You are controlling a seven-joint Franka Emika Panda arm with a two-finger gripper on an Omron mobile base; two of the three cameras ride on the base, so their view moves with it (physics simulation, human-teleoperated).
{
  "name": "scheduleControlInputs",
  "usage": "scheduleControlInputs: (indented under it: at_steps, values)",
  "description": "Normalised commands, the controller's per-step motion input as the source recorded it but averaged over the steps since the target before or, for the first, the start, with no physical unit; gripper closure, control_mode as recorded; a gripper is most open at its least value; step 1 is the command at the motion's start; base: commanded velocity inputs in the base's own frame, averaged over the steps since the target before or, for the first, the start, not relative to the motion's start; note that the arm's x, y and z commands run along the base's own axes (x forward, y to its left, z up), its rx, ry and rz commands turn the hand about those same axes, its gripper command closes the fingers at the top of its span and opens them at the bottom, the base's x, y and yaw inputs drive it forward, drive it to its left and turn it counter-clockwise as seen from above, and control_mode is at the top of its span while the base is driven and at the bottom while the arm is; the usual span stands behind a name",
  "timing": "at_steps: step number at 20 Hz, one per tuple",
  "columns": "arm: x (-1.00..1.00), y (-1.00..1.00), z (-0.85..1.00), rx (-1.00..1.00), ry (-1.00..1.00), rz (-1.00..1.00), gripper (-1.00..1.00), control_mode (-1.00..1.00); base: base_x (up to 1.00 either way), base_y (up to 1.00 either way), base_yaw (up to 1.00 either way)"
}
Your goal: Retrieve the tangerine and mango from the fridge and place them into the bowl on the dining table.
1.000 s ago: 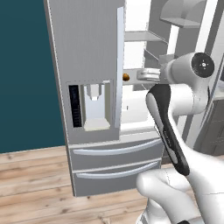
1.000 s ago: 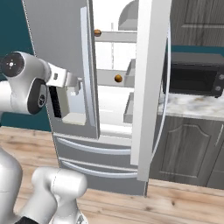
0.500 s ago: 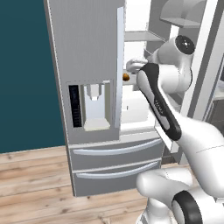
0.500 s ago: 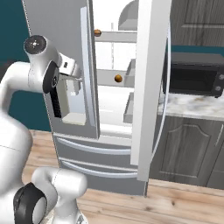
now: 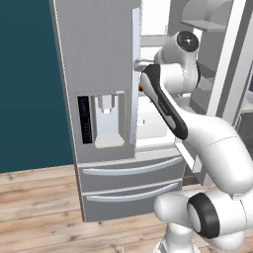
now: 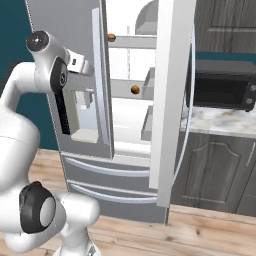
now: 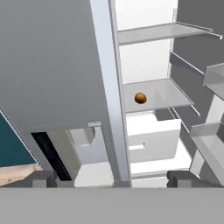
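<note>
Fridge (image 7: pixel 57 65) shelf holds the tangerine (image 7: pixel 140 97), well beyond the spread-apart claw (image 7: pixel 113 178).

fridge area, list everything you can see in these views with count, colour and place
tall silver-grey French-door fridge: one, right door swung open, left door with water dispenser panel shut
small round orange fruits: two; one on the middle white shelf, one on the shelf above
bottom drawers: two, silver-grey, below the doors
black microwave: one, on the counter right of the fridge
marble-topped dark grey cabinet: one, right of the fridge
wooden floor: pale brown planks
white robot arm: one, reaching toward the fridge opening
hand: one, dark fingertips apart, open, empty
</note>
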Motion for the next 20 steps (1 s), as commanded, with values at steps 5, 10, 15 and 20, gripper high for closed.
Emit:
scheduleControlInputs:
  at_steps: [5, 10, 15, 20]
  values:
    - [0.46, -0.01, 0.0, 0.0, -0.13, -0.03, -1.0, -1.0, 0.0, 0.0, 0.0]
    - [0.65, -0.03, 0.0, 0.0, 0.01, 0.0, -1.0, -1.0, 0.0, 0.0, 0.0]
    - [0.7, 0.0, 0.0, 0.0, 0.03, 0.0, -1.0, -1.0, 0.0, 0.0, 0.0]
    - [0.75, 0.0, 0.0, 0.0, 0.08, 0.0, -1.0, -1.0, 0.0, 0.0, 0.0]
